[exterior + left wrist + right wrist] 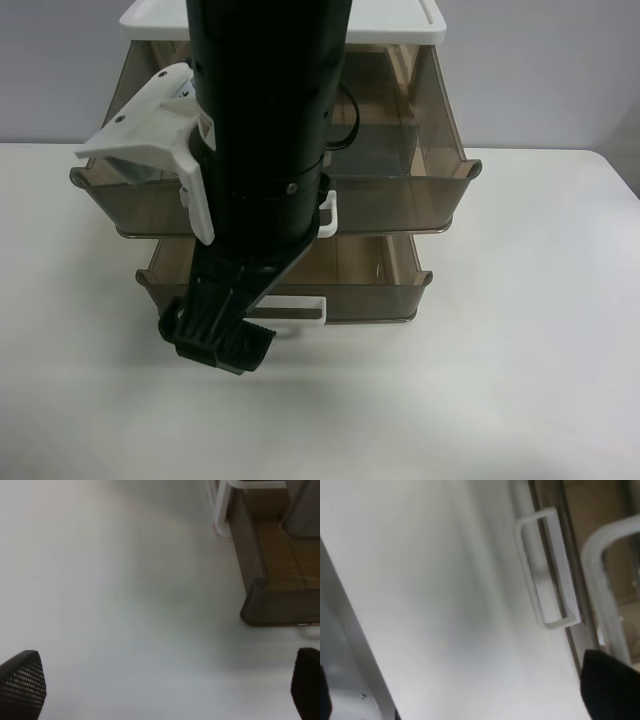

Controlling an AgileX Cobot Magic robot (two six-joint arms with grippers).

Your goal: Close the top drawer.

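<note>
The top drawer point(400, 190) stands pulled far out from under the white lid point(400, 25), so the closing push is, by my judgement, not yet begun. This looks like the lining-up step.

In the exterior high view one black arm point(270, 100) hangs across the drawer's front. Its pincer point(215, 345) sits lower than that front, before the left part of the bottom drawer point(370, 275), which is out as well. From there I cannot tell how far this pincer is spread, nor which arm it belongs to. Just right of the pincer lies the bottom drawer's handle point(295, 312). Higher and further right, one end of the top drawer's handle point(328, 212) shows from behind the arm.

The left pincer point(162, 687) gapes wide, its fingertips point(20, 685) far apart with only bare worktop point(100, 580) between them. A brown drawer corner point(270, 610) lies ahead of it, untouched.

The right pincer point(607, 690) shows only one dark tip plainly, so its spread cannot be told. Near it are a small white loop point(527, 570) and a wider blurred loop point(600, 585).

Next, I judge, a pincer must rise to the top drawer's front, meet it near the middle and press straight back toward the cabinet. It must not catch the handle loop or shove the bottom drawer.
</note>
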